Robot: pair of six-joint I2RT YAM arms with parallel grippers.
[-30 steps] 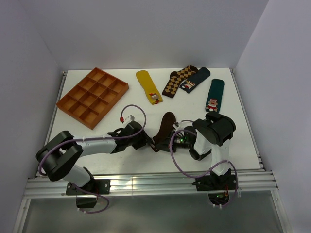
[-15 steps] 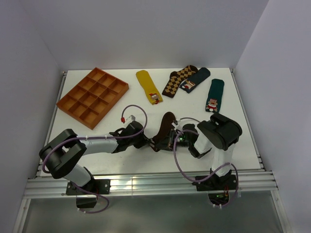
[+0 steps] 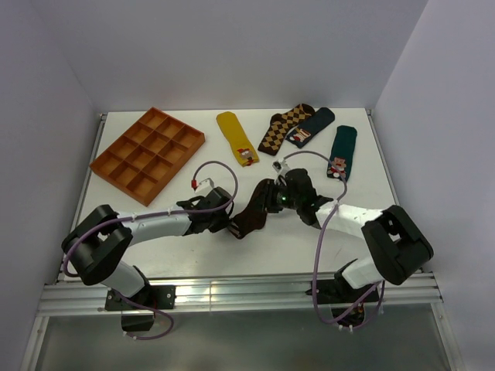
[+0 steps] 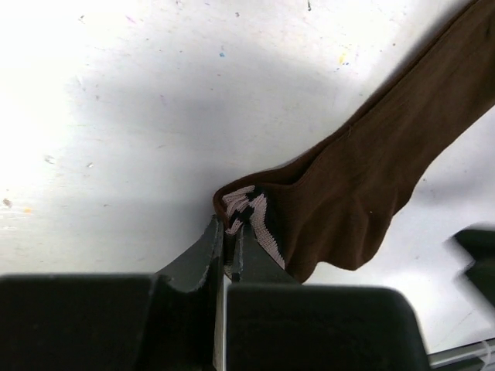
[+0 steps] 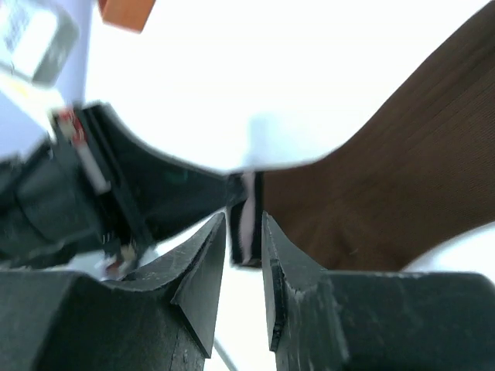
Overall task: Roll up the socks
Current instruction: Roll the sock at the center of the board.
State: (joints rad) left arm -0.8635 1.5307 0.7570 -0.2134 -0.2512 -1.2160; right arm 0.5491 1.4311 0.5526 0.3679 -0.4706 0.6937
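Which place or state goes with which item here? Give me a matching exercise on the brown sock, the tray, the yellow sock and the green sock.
Items:
1. dark brown sock
2. orange tray
3. yellow sock
4. green sock

Places or states:
A. furthest left of the four
B. furthest right of the four
C. striped cuff pinched in the left gripper
D. lying flat just right of the tray

Pairs: 1-C, 2-A, 3-D, 4-B
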